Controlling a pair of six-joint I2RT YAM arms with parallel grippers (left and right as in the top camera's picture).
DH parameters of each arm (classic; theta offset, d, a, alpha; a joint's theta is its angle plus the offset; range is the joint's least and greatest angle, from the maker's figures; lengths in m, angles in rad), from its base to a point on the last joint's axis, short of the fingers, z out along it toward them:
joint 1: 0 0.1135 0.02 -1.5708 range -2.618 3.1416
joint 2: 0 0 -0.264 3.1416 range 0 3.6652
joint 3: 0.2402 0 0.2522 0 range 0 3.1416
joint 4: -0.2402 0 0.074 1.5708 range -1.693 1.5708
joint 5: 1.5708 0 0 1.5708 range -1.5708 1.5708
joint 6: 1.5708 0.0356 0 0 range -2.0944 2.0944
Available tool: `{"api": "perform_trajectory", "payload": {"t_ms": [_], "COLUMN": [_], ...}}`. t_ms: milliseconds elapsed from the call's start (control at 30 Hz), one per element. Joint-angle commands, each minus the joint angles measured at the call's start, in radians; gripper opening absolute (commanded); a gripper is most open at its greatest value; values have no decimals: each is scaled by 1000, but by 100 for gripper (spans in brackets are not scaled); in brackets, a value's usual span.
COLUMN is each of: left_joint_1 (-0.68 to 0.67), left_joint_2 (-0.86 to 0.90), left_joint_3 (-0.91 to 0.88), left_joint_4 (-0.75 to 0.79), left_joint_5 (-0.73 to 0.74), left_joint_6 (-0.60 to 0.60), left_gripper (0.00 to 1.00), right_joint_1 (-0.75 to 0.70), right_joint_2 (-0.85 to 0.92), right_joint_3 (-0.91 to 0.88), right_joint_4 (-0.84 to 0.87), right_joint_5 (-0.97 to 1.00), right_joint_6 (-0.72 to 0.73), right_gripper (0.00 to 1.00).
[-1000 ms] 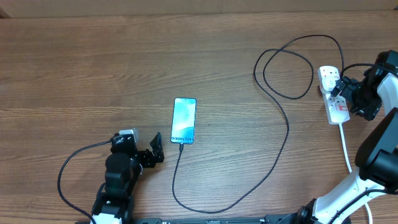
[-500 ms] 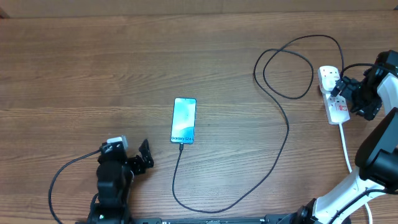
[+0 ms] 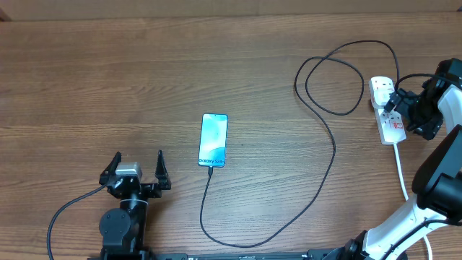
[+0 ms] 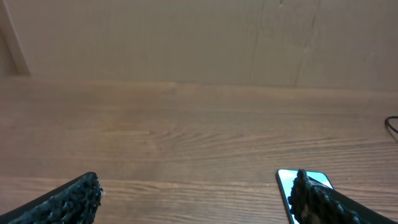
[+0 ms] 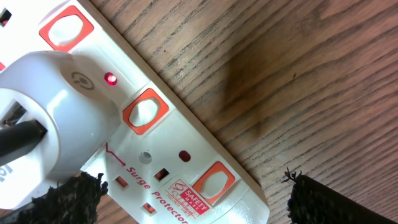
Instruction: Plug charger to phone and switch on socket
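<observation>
Left fingers (image 3: 160,162) have swung away from the phone (image 3: 214,139), spread apart.

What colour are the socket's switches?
The switches are orange-red around white centres; right wrist view shows it best.

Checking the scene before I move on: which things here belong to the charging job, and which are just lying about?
Belong to the job:
- phone
- charger, running from the phone's end to the socket
- white plug, seated in the socket
- socket, red light lit

Lying about:
- nothing that shows; apart from the arms, only the wooden table
</observation>
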Motion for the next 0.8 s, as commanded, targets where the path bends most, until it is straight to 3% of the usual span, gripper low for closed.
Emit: {"api": "perform_trajectory", "payload": {"t_ms": [0,767], "left_joint_1": [7,7], "left_joint_2": [-17,-16], "left_joint_3": [-3,-3], "left_joint_4": [-4,1], "left_joint_5": [12,10], "left_joint_6": [66,15], "left_gripper": [100,100], "right_joint_1": [4,4], "right_joint_2": [6,6], "right_joint_3": [25,25], "right_joint_4": [14,14], "right_joint_5": [-16,-16], "right_joint_6": [3,3], "right_gripper": [100,100]}}
